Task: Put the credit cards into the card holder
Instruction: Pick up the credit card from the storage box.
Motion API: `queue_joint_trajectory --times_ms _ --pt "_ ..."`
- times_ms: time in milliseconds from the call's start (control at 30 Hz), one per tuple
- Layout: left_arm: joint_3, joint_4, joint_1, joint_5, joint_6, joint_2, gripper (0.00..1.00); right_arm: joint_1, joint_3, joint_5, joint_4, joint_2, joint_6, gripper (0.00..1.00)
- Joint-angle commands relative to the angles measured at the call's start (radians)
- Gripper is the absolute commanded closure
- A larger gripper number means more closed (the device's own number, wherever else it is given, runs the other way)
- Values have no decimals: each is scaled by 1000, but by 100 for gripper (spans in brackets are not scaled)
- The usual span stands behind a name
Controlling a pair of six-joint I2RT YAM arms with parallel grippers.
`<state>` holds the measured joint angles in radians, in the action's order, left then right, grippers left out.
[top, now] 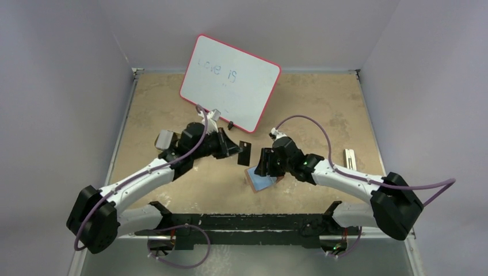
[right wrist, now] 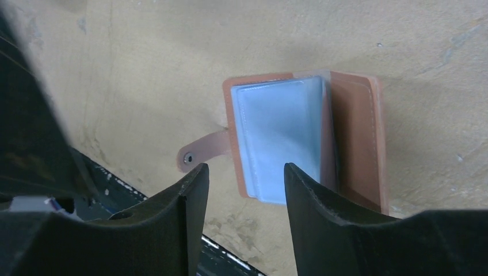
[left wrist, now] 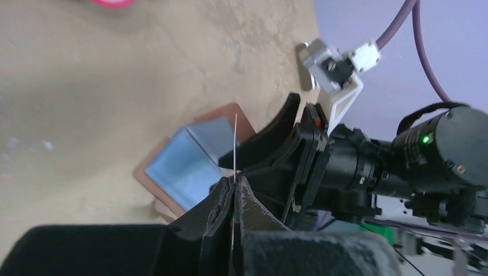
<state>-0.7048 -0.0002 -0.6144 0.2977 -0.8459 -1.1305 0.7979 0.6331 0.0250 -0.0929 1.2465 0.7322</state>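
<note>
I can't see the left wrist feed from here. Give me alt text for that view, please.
The left gripper is shut on a card, seen edge-on as a thin line pointing up. Beyond it the wallet lies open on the tan table, its pale blue inside showing. The right arm fills the right side, close beside the wallet.
</note>
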Motion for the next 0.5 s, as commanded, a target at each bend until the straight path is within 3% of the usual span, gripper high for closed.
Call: queue_joint_trajectory --times_ms 0,67,200,333,467 --pt "113 426 -52 40 -275 -26 100 -50 -50 165 167 -27 38 48" --pt "165 482 -64 21 -322 -27 100 -75 -83 214 219 -42 101 50" --pt "234 463 -96 -72 -373 -10 100 -116 -127 165 186 -77 136 53" --pt "309 720 -123 -42 -492 -90 100 -140 -194 232 278 -134 138 53" --pt "318 769 -152 -47 -498 -185 100 -144 -241 276 382 -182 163 50"
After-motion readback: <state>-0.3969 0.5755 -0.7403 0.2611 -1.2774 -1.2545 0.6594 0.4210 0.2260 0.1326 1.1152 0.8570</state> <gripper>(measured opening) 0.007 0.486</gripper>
